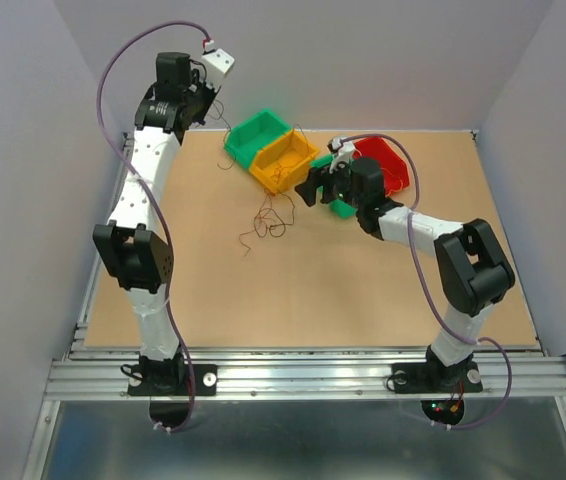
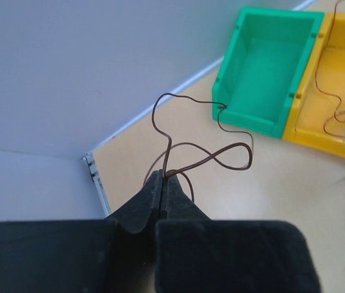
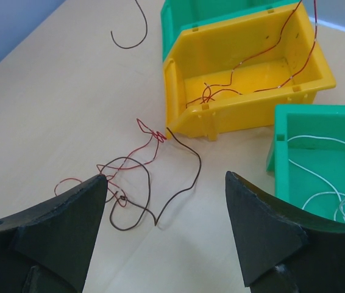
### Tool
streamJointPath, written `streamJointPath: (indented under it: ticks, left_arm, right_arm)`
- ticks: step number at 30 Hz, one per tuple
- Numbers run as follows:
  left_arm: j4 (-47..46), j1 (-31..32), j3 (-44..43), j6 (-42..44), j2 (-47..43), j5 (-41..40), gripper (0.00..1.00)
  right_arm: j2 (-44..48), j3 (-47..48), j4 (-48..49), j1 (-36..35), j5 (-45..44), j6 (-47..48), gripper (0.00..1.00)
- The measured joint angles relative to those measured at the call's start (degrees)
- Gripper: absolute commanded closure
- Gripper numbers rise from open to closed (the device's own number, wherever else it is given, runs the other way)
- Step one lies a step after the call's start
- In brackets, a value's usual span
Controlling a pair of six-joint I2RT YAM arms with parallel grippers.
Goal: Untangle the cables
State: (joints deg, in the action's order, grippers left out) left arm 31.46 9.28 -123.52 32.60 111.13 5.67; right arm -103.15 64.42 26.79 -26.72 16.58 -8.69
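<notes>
Left gripper (image 2: 162, 183) is clamped on a dark brown wire (image 2: 221, 160), whose far end hangs free beside the green bin (image 2: 248, 119). Right gripper (image 3: 165, 177), jaws apart, hovers over a red-and-brown wire tangle (image 3: 127, 174) on the tabletop (image 3: 50, 91) beside the yellow bin (image 3: 252, 116).

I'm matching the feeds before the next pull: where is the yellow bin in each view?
Top external: yellow bin, upper centre, between the two arms.
Left wrist: upper right edge, partly cut off.
Right wrist: upper centre, whole bin showing.
Shared landmark: the green bin set against its side.
</notes>
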Motion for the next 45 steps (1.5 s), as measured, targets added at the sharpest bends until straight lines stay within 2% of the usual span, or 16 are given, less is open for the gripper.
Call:
streamJointPath:
  ticks: [5,16,20,25,35,45]
  left_arm:
    - [-2.73,0.63,-8.22,-0.31,5.42,-1.31,1.0]
    - [-16.2,7.67,-8.24,3.76,11.37,-8.9,1.0]
    - [-21.46,10.64,-8.26,7.21,15.85,-13.64,1.0]
    - [-25.73,11.58,-8.63,9.07,21.99,-15.76,1.0]
    - [-26.73,9.25,-8.46,7.65,30.34,-11.1,1.0]
    - [-27.12,5.99,-8.31,2.75,31.54,1.95,1.0]
  right_arm:
    - [0.59,-0.81,1.77,0.0,-1.64,-0.68,0.17]
    - [3.08,-2.93,4.66,0.0,-4.04,-1.22,0.17]
    - [4.17,-4.7,5.84,0.0,-4.37,-1.27,0.17]
    - [4.87,-5.92,6.36,0.0,-4.63,-1.25,0.17]
    - [9.07,-8.07,7.52,0.0,-6.45,-0.42,0.17]
    - [9.18,-8.7,7.52,0.0,-7.41,0.33,0.17]
